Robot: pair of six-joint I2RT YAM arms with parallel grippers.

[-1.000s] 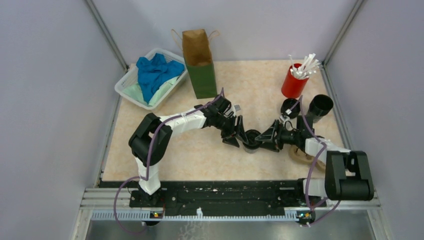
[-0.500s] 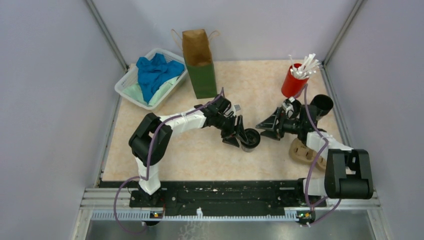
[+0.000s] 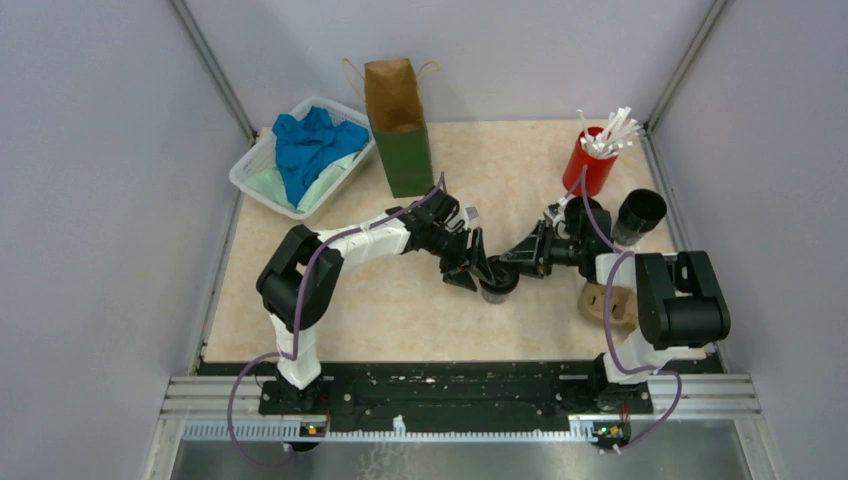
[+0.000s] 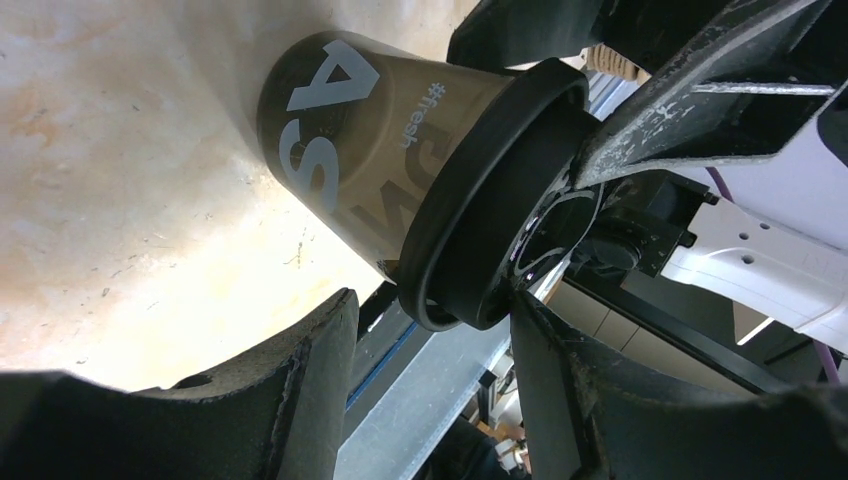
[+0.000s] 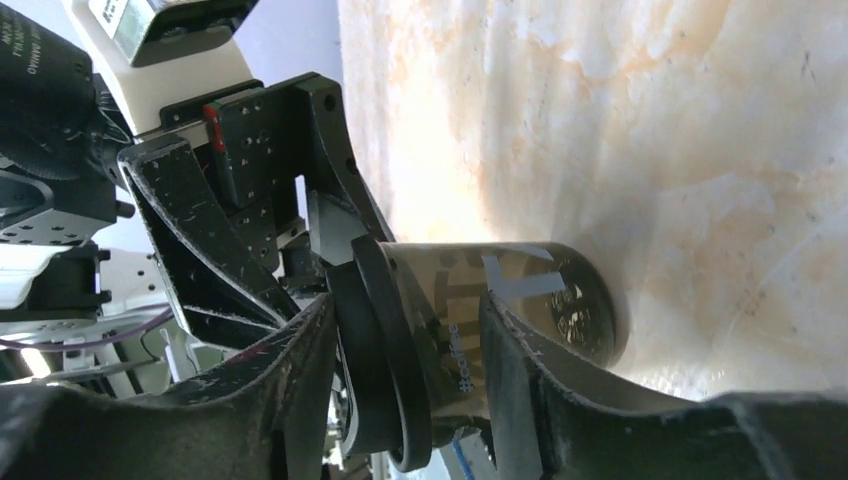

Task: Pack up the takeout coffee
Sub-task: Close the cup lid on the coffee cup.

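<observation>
A white basket sits at the counter's far left corner, with a blue cloth heaped in it. Just to its right, at the far edge, a paper bag stands upright with its mouth open, brown above and green below.

The left arm reaches from the near left toward the middle of the counter. There the left fingers pinch the takeout coffee cup at its round black lid. In the left wrist view, the lid's rim lies between them and touches the finger on the right of that view. The cup's base rests on the counter near its middle, well apart from the bag. Its dark side carries large white letters and a small "#fresh".

The right fingers come at the same cup from the right. In the right wrist view they straddle the lid's rim, one at the lid's top and the other beside the body, both very close. Whether they press on it or stand a little off I cannot tell.

Near the far right corner, a red cup holds a bunch of white sticks. A second black cup stands just beside it, nearer and close to the right edge. A tan pulp carrier lies by the right edge, partly hidden under the right arm.
</observation>
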